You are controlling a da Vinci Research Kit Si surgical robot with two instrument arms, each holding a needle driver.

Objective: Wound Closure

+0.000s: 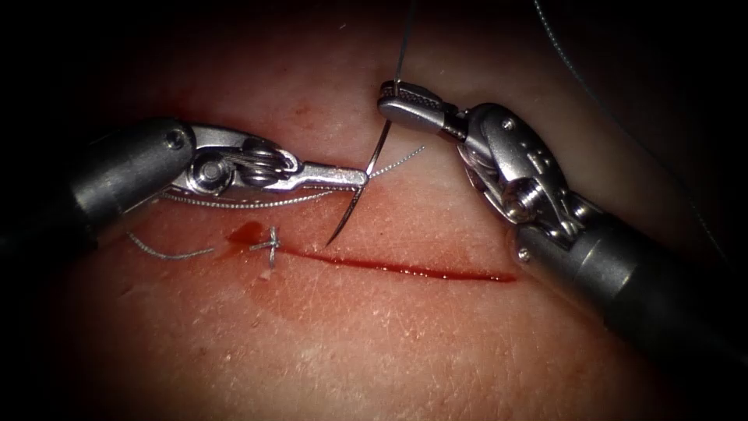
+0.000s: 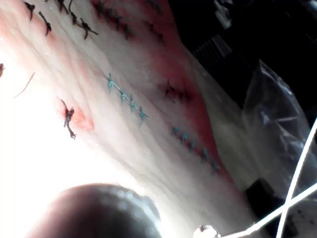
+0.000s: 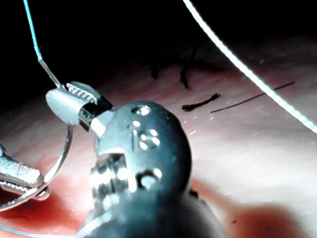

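The needle (image 1: 360, 191) hangs clear of the tissue (image 1: 405, 343), on the upper side of the cut (image 1: 405, 269), its long curve running from the swaged end down to a free point aimed at the cut. The right gripper (image 1: 397, 105) pinches it near the thread (image 1: 401, 47) end; the left gripper (image 1: 360, 178), nearer the point, is closed on it at mid-curve.

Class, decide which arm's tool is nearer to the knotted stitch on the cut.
Left. The left tool sits just above and right of the knotted stitch, gripping the needle mid-curve; the right tool holds the needle's tail end, farther up.
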